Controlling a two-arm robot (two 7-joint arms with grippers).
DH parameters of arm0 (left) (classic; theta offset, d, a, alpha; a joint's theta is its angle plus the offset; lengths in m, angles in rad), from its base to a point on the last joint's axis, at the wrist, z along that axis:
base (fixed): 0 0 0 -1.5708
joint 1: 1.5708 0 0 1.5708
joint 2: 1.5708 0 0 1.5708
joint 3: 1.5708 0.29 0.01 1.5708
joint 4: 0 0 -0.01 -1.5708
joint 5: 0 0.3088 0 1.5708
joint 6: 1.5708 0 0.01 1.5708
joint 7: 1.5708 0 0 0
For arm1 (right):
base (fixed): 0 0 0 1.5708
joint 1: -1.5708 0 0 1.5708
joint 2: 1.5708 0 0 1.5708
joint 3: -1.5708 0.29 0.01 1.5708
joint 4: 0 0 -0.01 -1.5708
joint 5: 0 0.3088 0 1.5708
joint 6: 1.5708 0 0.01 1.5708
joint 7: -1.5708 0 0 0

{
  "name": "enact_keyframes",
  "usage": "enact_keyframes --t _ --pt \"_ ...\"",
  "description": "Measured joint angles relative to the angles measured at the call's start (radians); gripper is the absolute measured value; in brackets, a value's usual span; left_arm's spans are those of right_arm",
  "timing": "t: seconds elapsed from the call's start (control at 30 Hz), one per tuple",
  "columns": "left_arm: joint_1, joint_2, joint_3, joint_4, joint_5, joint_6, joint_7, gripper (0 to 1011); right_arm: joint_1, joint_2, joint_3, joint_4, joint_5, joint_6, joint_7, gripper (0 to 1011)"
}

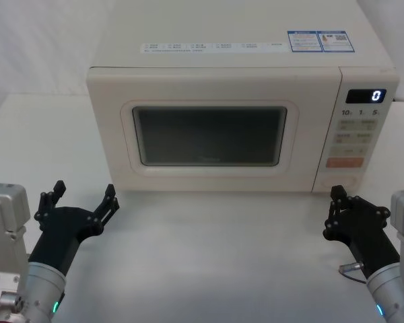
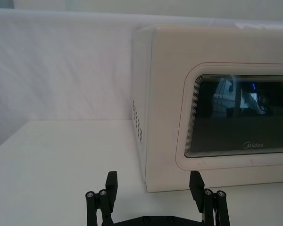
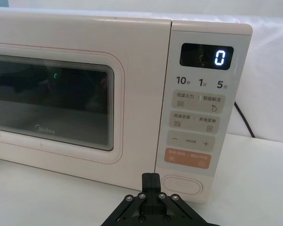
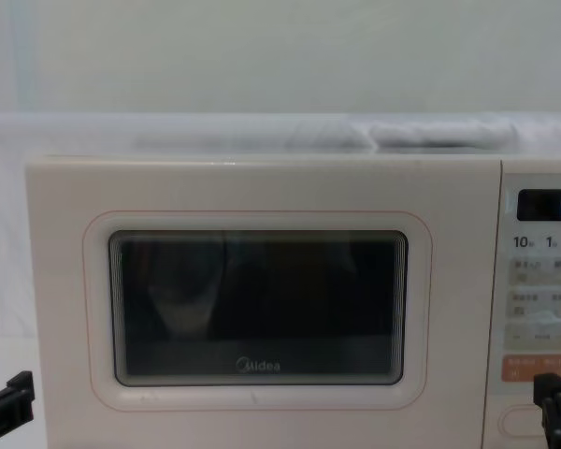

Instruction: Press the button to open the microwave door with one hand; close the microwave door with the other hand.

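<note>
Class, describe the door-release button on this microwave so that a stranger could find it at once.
Start at the cream microwave and take the keypad strip right of its door. At the strip's very bottom sits the button: a wide, blank, cream pill, just under the orange-pink key, unlike the smaller labelled keys above.

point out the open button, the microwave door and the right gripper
button (image 3: 181, 184): right wrist view, middle of the pill-shaped key.
microwave door (image 1: 209, 84): head view, cream panel above the window.
right gripper (image 1: 337, 195): head view, at its closed fingertips.
</note>
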Motion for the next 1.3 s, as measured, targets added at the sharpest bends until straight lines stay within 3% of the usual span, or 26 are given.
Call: enact_keyframes --t 0.6,0.9,0.97,1.3 --pt "0.0 0.0 0.0 0.0 0.0 0.0 0.0 1001 -0.002 -0.002 0.003 -0.024 -0.006 0.015 0.018 0" --pt "0.0 0.0 0.0 0.0 0.0 0.0 0.0 1001 0.002 0.017 0.038 -0.072 -0.026 0.113 0.056 0" --pt "0.0 0.0 0.0 0.0 0.0 0.0 0.0 1001 0.008 0.027 0.061 -0.087 -0.027 0.151 0.072 0" --pt "0.0 0.0 0.0 0.0 0.0 0.0 0.0 1001 0.057 0.04 0.117 -0.08 -0.008 0.247 0.136 0"
